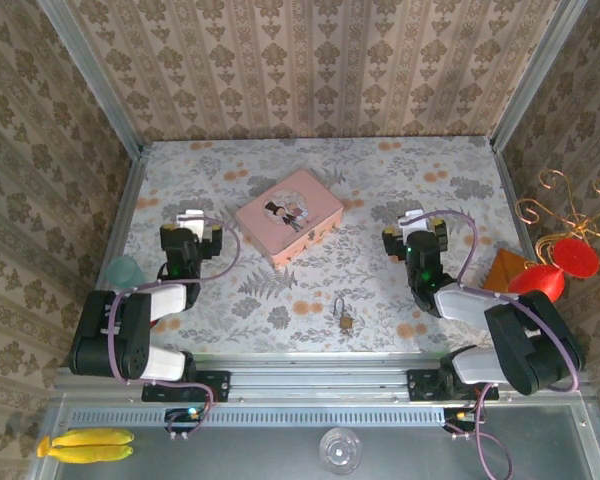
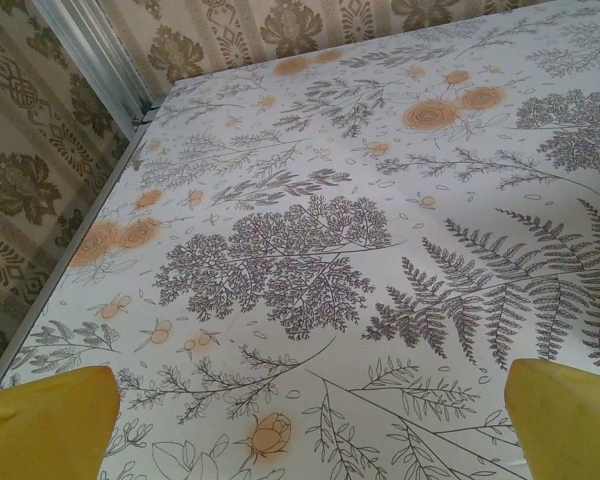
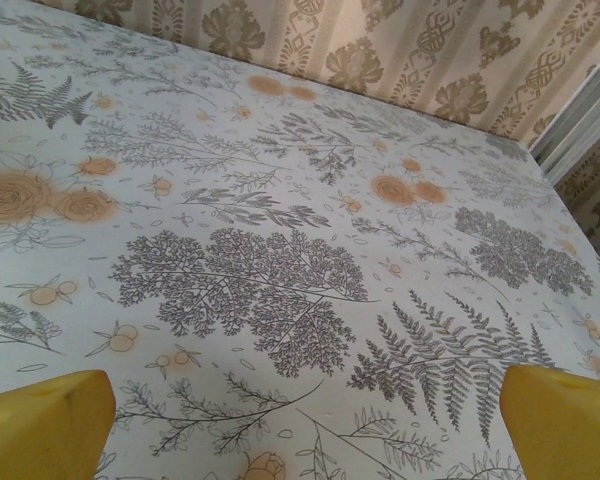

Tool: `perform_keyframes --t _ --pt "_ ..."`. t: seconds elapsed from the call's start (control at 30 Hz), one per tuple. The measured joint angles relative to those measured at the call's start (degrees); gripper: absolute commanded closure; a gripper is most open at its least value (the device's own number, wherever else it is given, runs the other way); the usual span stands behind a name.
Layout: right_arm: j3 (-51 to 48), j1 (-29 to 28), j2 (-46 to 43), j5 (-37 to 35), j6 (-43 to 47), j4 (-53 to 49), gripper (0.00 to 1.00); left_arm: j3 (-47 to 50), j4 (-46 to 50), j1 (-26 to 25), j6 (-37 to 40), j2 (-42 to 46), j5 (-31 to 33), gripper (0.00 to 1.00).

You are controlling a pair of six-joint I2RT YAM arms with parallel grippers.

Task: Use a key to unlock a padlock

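- Top view: the padlock (image 1: 345,319) lies on the floral table (image 1: 230,170) close to the near edge, between the two arms, with its shackle pointing away from the bases. It is nearer the camera than the pink tin (image 1: 288,215) and well apart from it.
- Top view: the left gripper (image 1: 200,224) hovers left of the tin and the right gripper (image 1: 420,220) right of it. Both have their fingers spread and hold nothing. A teal cup (image 1: 125,270) stands beside the left arm.
- Left wrist view: the left gripper (image 2: 305,430) has its yellow fingertips (image 2: 45,425) at the lower corners, wide apart over bare floral cloth.
- Right wrist view: the right gripper (image 3: 300,425) has its yellow fingertips (image 3: 560,420) set just as wide, with only cloth between them.
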State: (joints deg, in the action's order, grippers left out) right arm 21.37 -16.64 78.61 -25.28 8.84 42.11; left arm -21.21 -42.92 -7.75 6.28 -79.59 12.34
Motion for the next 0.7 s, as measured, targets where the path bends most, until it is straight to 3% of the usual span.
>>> perform_keyframes --t 0.13,0.27,0.7 --pt "-0.02 2.01 0.31 2.38 -0.13 2.1 0.0 0.22 -1.68 0.7 -0.02 -0.35 -0.37 0.0" --pt "-0.04 4.15 2.89 4.98 -0.83 4.9 0.0 2.54 -13.6 1.55 -0.02 -7.85 -0.37 0.0" --pt "-2.19 10.03 4.02 13.55 -4.85 8.68 0.0 0.87 -13.03 4.04 -1.36 -10.56 -0.79 0.0"
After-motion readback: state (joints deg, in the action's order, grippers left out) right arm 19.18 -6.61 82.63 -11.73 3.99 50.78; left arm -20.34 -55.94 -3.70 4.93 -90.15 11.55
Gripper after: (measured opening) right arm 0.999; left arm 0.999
